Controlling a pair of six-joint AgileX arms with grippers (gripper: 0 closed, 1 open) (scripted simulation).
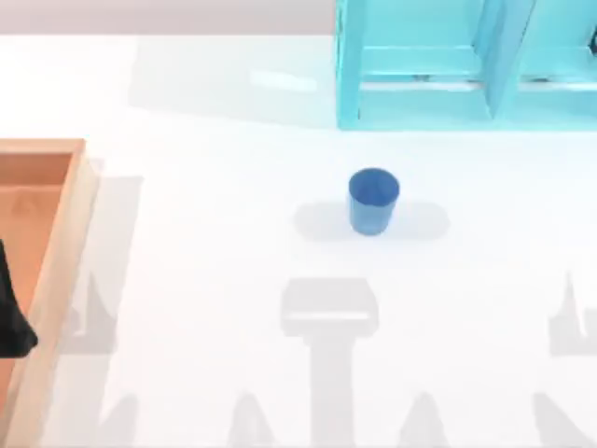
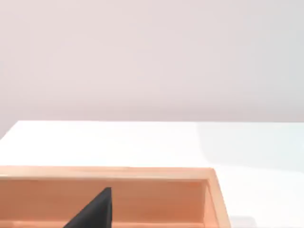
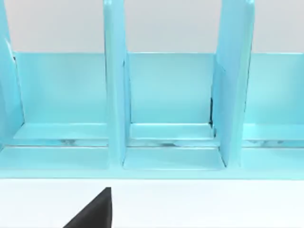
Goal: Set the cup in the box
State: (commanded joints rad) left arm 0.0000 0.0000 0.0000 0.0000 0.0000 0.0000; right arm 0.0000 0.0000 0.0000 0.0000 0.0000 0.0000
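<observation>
The small blue cup (image 1: 373,199) stands upright on the white table, a little right of centre, with nothing touching it. The wooden box (image 1: 58,271), with tan walls and an orange-brown floor, lies at the table's left edge. A dark part of my left gripper (image 1: 14,317) hangs over the box at the far left, well away from the cup. In the left wrist view the box's far wall (image 2: 142,173) runs across, with a black piece of the left gripper (image 2: 95,211) in front of it. A black piece of my right gripper (image 3: 95,211) points toward the turquoise cabinet.
A turquoise cabinet (image 1: 457,65) with open compartments stands at the back right, behind the cup; the right wrist view looks straight at its dividers (image 3: 114,90). White tabletop stretches between the box and the cup.
</observation>
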